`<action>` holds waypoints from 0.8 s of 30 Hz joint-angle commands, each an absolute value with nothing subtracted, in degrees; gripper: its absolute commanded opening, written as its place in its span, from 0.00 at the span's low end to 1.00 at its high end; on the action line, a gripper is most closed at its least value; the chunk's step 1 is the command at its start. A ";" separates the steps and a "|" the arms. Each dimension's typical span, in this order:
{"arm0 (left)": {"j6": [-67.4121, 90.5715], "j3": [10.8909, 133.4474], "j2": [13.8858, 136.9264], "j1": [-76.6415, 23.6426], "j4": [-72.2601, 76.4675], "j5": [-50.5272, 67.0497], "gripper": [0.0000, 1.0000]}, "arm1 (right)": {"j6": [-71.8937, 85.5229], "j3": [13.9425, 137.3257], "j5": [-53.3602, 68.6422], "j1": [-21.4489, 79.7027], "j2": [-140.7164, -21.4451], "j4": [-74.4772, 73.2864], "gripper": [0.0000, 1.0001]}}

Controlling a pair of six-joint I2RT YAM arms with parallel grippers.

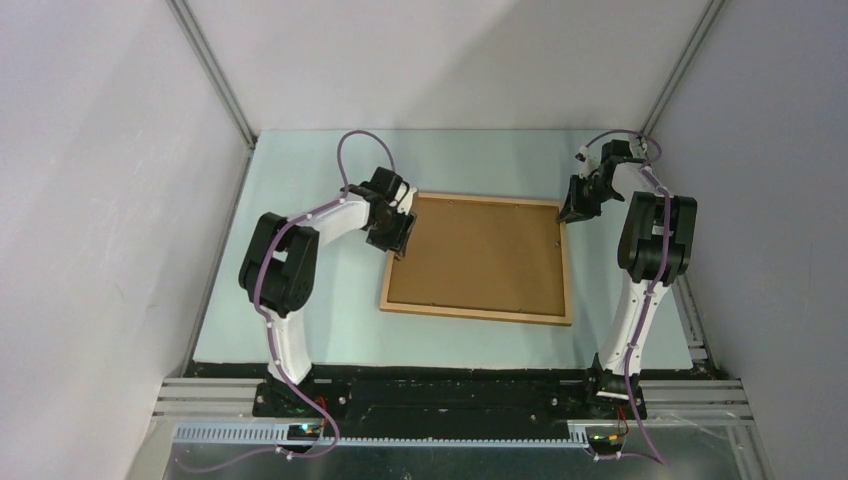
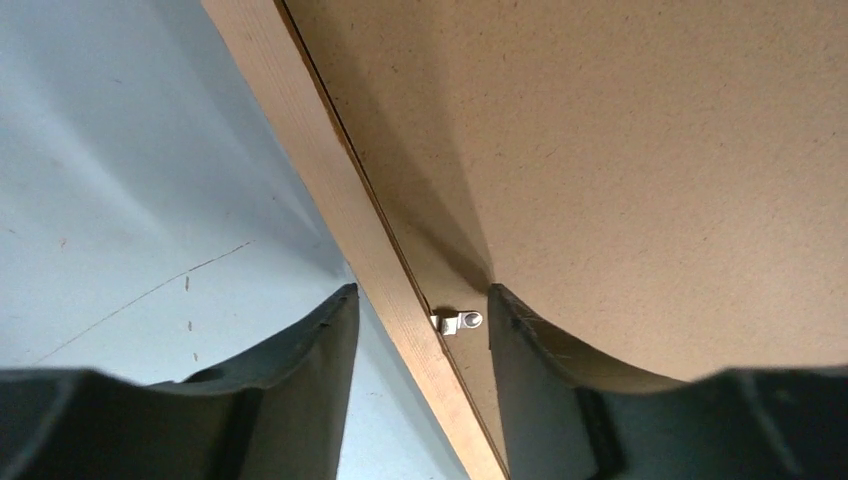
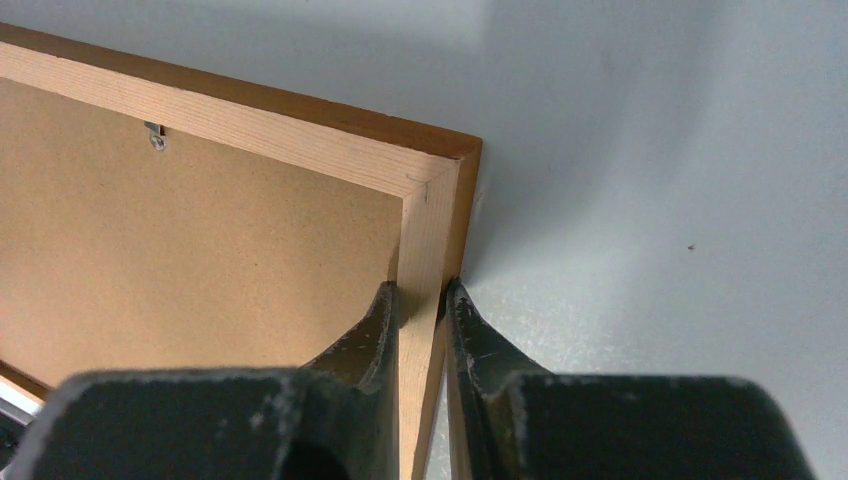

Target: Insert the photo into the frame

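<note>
The light-wood frame (image 1: 475, 315) lies back-up in the middle of the table, with the plain brown backing board (image 1: 480, 255) inside it. The photo is hidden. My left gripper (image 1: 398, 240) is open and straddles the frame's left rail (image 2: 330, 190), one finger over the table and one over the board (image 2: 620, 150), with a small metal clip (image 2: 458, 322) between them. My right gripper (image 1: 572, 212) is shut on the frame's right rail (image 3: 425, 230) just below the far right corner, one finger on each side.
The table top (image 1: 300, 320) is pale blue-grey, enclosed by grey side walls and a back wall. A second metal clip (image 3: 155, 135) sits on the frame's far rail. Both arm bases stand at the near edge.
</note>
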State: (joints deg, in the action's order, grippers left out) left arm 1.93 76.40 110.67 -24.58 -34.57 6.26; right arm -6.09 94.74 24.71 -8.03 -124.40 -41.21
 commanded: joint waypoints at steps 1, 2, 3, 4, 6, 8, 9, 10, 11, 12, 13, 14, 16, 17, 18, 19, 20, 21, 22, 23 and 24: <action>1.80 76.86 109.62 -23.92 -32.84 7.17 0.60 | -6.67 94.95 27.90 -8.15 -123.24 -39.81 0.05; 1.64 77.29 109.67 -23.74 -32.86 7.19 0.62 | -6.72 94.89 27.88 -8.12 -123.12 -39.77 0.07; 1.48 77.49 109.72 -23.38 -32.85 7.29 0.65 | -6.80 94.78 27.93 -8.09 -123.04 -39.65 0.10; 1.29 77.97 110.03 -23.20 -32.86 7.45 0.66 | -6.83 94.68 27.94 -8.09 -122.82 -39.64 0.13; 1.16 79.11 110.78 -22.65 -32.74 7.73 0.68 | -6.97 94.34 27.87 -8.16 -122.36 -39.22 0.20; 1.21 80.43 111.82 -22.27 -32.67 7.81 0.68 | -7.09 93.98 27.98 -8.17 -121.84 -39.02 0.28; 1.31 80.91 112.66 -22.13 -32.56 7.82 0.68 | -7.18 93.74 27.96 -8.17 -121.65 -38.93 0.32; 1.56 81.90 113.11 -22.19 -32.49 7.75 0.67 | -7.13 93.63 28.00 -8.22 -121.23 -38.76 0.39; 1.66 82.39 114.08 -22.09 -32.51 7.74 0.67 | -7.21 93.39 28.07 -8.25 -120.99 -38.72 0.43; 1.97 83.40 114.56 -22.08 -32.52 7.74 0.64 | -7.27 93.13 28.14 -8.37 -120.60 -38.57 0.49; 2.09 83.84 115.48 -22.11 -32.50 7.78 0.63 | -7.33 92.97 28.33 -8.45 -120.33 -38.45 0.51; 2.35 84.75 115.92 -22.12 -32.49 7.81 0.60 | -7.41 92.61 28.40 -8.62 -119.80 -38.29 0.55; 2.63 85.70 117.06 -22.07 -32.49 7.60 0.55 | -7.63 92.12 28.90 -9.00 -119.03 -38.28 0.59; 2.72 85.91 117.64 -22.02 -32.51 7.54 0.53 | -7.73 91.98 29.28 -9.16 -118.48 -38.30 0.60; 3.01 86.30 117.88 -21.87 -32.52 7.57 0.49 | -7.91 91.46 29.50 -9.54 -118.17 -38.34 0.62; 3.13 86.48 118.35 -21.75 -32.47 7.74 0.47 | -8.04 91.21 30.09 -9.78 -117.50 -38.42 0.62; 3.44 86.70 118.50 -21.48 -32.44 8.09 0.44 | -8.29 90.66 30.77 -10.29 -117.15 -38.45 0.63; 3.74 86.77 118.79 -21.33 -32.44 8.46 0.42 | -8.45 90.37 31.03 -10.55 -116.45 -38.52 0.64; 3.89 86.91 118.85 -21.06 -32.41 8.67 0.38 | -8.82 89.68 31.62 -11.14 -116.15 -38.68 0.65; 4.11 86.87 118.90 -20.95 -32.38 8.82 0.36 | -9.02 89.27 31.85 -11.37 -115.41 -38.67 0.66; 4.17 86.76 118.86 -20.79 -32.42 8.89 0.34 | -9.46 88.32 32.00 -11.83 -115.05 -38.56 0.67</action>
